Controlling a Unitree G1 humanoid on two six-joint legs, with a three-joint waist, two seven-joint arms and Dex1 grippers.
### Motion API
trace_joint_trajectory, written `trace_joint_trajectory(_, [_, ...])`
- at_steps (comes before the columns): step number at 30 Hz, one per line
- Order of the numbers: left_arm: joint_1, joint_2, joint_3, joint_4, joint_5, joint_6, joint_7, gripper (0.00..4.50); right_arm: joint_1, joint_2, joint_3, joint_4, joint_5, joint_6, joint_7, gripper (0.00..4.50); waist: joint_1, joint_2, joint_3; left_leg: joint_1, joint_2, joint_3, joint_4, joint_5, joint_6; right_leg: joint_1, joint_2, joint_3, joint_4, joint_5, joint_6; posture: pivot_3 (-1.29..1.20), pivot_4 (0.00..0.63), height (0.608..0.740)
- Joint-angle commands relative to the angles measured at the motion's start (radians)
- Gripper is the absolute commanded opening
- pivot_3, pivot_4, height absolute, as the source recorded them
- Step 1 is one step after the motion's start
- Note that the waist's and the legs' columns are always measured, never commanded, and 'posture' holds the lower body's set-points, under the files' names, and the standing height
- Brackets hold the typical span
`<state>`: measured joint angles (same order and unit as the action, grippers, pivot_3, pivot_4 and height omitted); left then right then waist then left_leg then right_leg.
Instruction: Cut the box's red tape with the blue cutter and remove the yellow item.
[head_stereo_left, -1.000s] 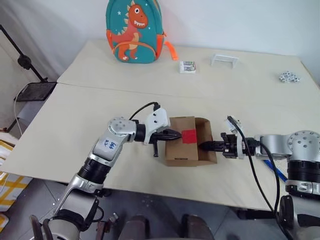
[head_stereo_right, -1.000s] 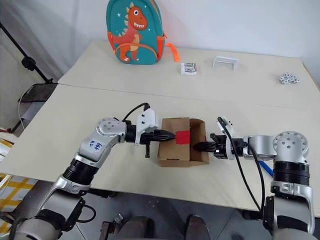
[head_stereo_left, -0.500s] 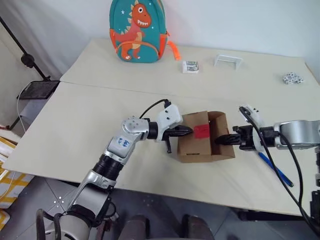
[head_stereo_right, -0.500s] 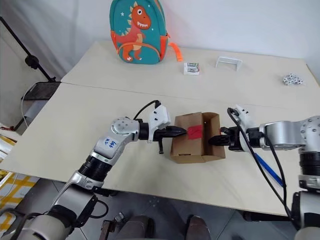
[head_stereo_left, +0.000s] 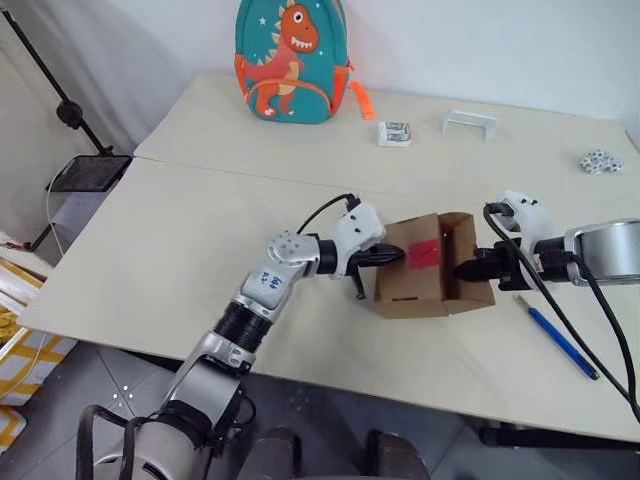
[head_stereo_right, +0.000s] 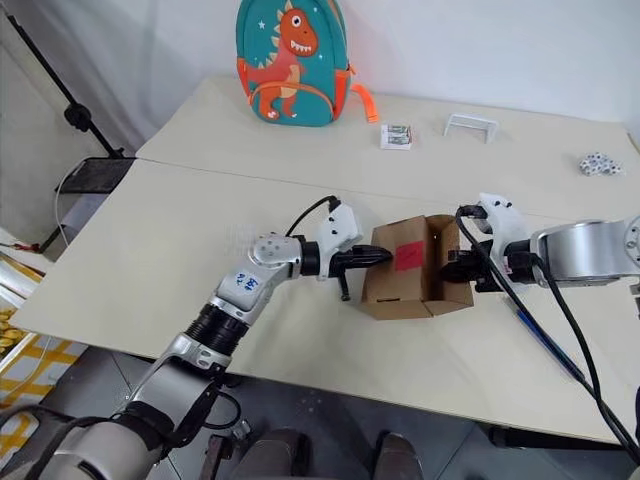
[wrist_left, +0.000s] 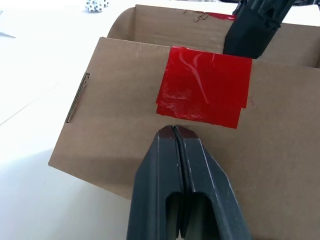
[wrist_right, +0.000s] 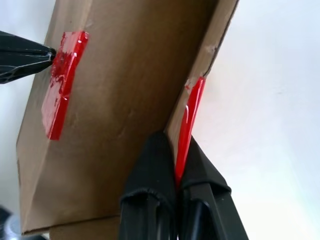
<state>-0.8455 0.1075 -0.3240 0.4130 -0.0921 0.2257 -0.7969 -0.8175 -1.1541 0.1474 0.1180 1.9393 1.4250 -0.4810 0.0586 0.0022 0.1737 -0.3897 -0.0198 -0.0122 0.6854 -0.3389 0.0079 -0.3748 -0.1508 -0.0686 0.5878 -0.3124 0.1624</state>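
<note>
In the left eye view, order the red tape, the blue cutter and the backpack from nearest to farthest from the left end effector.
1. Red tape: on the box, just beyond the left end effector.
2. Blue cutter: on the table, far right.
3. Backpack: at the table's back edge.

Brown box (head_stereo_left: 420, 285), red tape (wrist_left: 204, 87), blue cutter (head_stereo_left: 557, 337), teal dinosaur-print backpack (head_stereo_left: 295, 60).

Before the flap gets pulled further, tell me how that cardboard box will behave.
Likely light: the box sits tilted, apparently lifted by the right end effector pinching its flap. That thin flap may bend or tear. The left end effector pressing by the red tape probably steadies it.
</note>
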Motion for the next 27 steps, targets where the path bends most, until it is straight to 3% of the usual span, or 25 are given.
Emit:
trace_joint_trajectory(1, [0.035,-0.026,-0.071,0.12,0.074,0.013,0.005,0.0,-0.085,-0.045,-0.024,-0.04,0.033,-0.042,-0.058,0.02,0.002,0.0,0.0,0.0,0.0,-0.001,0.0,0.0,0.0,0.0,0.0,-0.001,-0.001,0.0,0.0,0.0,0.15,0.74])
trace_joint_trajectory(20, [-0.003,-0.156,-0.042,0.272,0.084,-0.084,0.055,0.0,-0.153,-0.076,0.032,-0.163,0.033,-0.054,-0.122,0.02,0.025,0.0,0.0,-0.002,-0.001,-0.002,0.001,0.0,0.001,0.002,-0.001,-0.007,-0.002,0.002,0.0,0.0,0.15,0.74])
trace_joint_trajectory(27, [-0.028,-0.192,-0.014,0.334,0.106,-0.13,0.058,0.0,-0.086,-0.085,0.046,-0.25,0.033,-0.102,-0.106,0.02,0.023,-0.001,0.0,-0.005,-0.001,-0.003,0.0,0.0,0.001,-0.001,-0.001,-0.01,-0.001,0.002,0.001,0.0,0.15,0.74])
